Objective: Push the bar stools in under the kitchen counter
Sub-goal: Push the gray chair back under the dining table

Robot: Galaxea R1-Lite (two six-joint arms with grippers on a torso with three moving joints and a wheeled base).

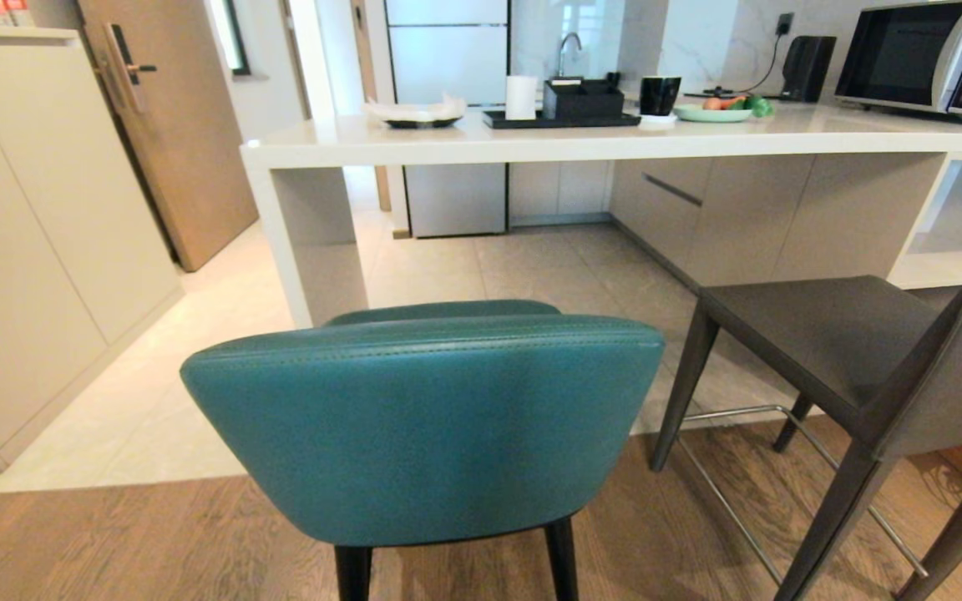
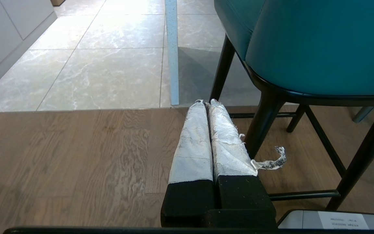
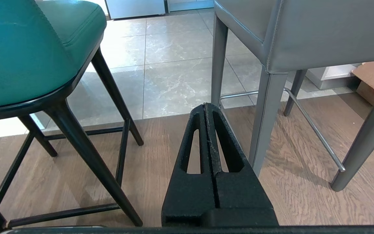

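A teal stool [image 1: 422,417] with a rounded back and thin black legs stands right in front of me, its back toward me. A dark grey boxy stool [image 1: 857,359] stands to its right. Both are out from the white kitchen counter [image 1: 581,142], which is open beneath. Neither arm shows in the head view. My left gripper [image 2: 205,103] hangs low and shut, empty, beside the teal stool's [image 2: 304,45] black legs, touching nothing. My right gripper [image 3: 205,105] is shut and empty, low between the teal stool [image 3: 21,55] and the grey stool [image 3: 304,32].
The counter top carries a black tray [image 1: 560,119], a white roll [image 1: 520,97], a plate of vegetables [image 1: 715,110] and a microwave [image 1: 924,54]. White cabinets [image 1: 38,242] and a wooden door [image 1: 180,125] line the left. Wood floor meets tile under the stools.
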